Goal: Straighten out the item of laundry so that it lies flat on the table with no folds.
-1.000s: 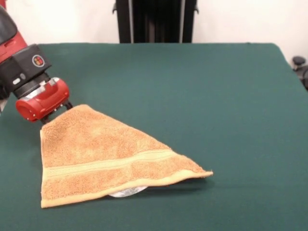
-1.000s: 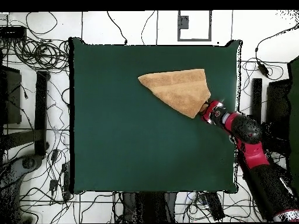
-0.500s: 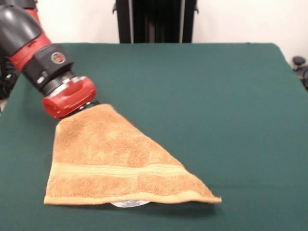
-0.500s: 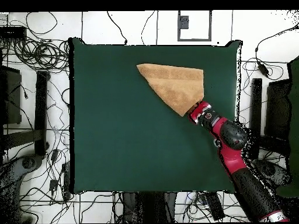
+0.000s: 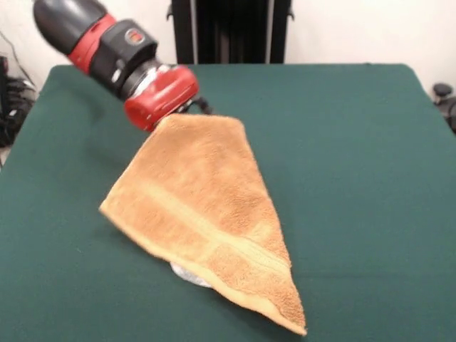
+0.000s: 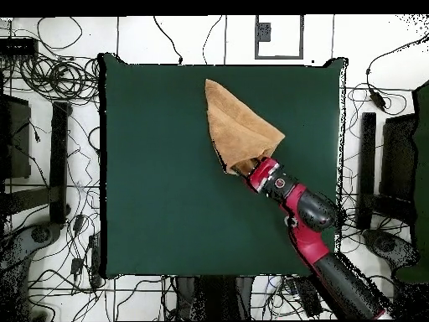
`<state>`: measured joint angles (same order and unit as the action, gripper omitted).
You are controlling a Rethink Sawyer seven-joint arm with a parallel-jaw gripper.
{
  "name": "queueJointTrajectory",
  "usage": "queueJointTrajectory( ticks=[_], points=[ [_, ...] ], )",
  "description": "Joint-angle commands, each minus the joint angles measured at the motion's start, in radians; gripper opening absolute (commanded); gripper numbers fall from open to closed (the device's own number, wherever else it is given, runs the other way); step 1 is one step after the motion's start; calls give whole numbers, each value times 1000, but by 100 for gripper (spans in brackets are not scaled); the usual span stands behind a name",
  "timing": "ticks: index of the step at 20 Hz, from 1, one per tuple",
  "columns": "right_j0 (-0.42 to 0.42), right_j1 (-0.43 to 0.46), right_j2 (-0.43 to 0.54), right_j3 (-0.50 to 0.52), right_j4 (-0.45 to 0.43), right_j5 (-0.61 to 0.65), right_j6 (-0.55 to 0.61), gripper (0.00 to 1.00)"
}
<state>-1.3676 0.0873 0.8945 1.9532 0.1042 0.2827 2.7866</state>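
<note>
The gripper [image 5: 194, 108] has the towel [image 5: 206, 214] by one corner, its fingers pinching the cloth right at that tip, and the red and black arm [image 5: 107, 43] reaches in low from the upper left of the front view. The towel drapes away from the grip in a long triangle across the table [image 5: 356, 178], folded over itself, its woven band [image 5: 214, 239] running slantwise near the lower edge. A white tag [image 5: 187, 274] peeks out beneath it. In the overhead view the towel [image 6: 237, 127] lies on the far half of the table [image 6: 159, 193], the gripper [image 6: 254, 170] at its nearest corner.
</note>
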Motion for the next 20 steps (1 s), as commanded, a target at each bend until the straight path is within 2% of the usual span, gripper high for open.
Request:
queueJointTrajectory(
  ticks=[1, 6, 15, 20],
  points=[
    [-2, 19, 77, 200, -5, -144, 145, 100],
    [-1, -39, 51, 262, -2, -130, 139, 100],
    [-12, 8, 45, 351, -33, -246, 130, 100],
    [-1, -23, 20, 422, -75, -327, 149, 100]
  ],
)
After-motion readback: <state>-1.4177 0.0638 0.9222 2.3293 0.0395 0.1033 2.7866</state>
